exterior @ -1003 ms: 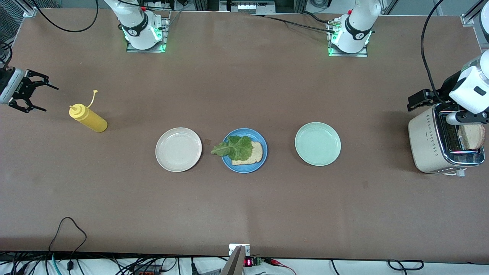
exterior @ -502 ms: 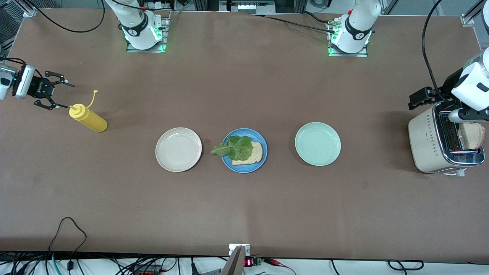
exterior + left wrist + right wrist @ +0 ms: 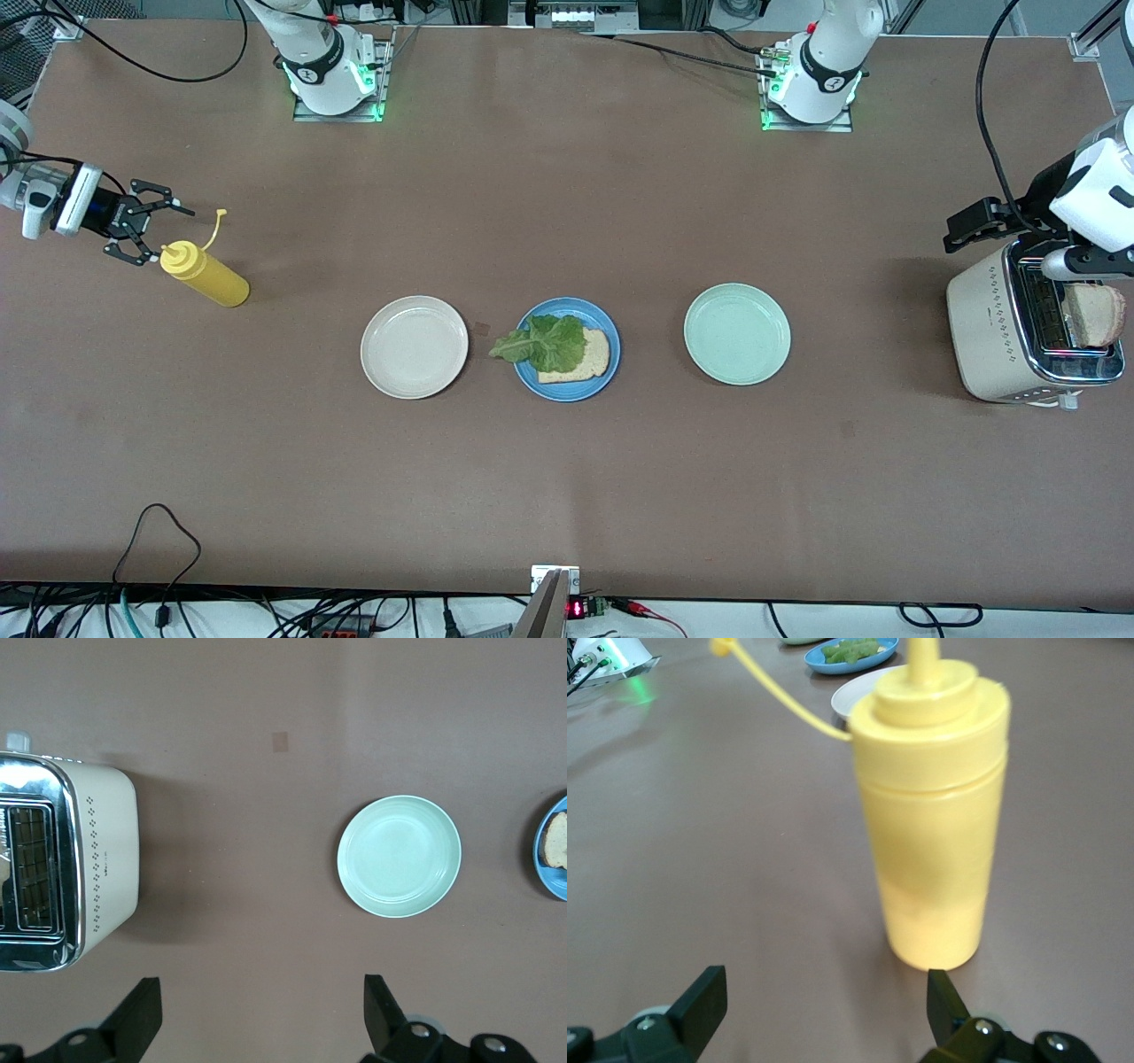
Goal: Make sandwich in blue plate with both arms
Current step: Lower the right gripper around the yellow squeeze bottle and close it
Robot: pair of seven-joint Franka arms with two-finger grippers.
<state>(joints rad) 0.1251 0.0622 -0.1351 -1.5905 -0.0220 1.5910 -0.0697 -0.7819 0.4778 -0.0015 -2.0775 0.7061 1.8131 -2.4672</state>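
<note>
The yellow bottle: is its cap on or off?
Off: the yellow bottle stands upright with its nozzle bare, the small cap dangling on its tether.

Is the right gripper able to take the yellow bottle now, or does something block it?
Probably yes. The right gripper is open, level with the upright yellow bottle, and nothing shows between its fingers and the bottle in the right wrist view.

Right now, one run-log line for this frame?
right gripper: open, at yellow squeeze bottle | left gripper: open, above cream toaster | round blue plate: toast slice, green lettuce leaf
</note>
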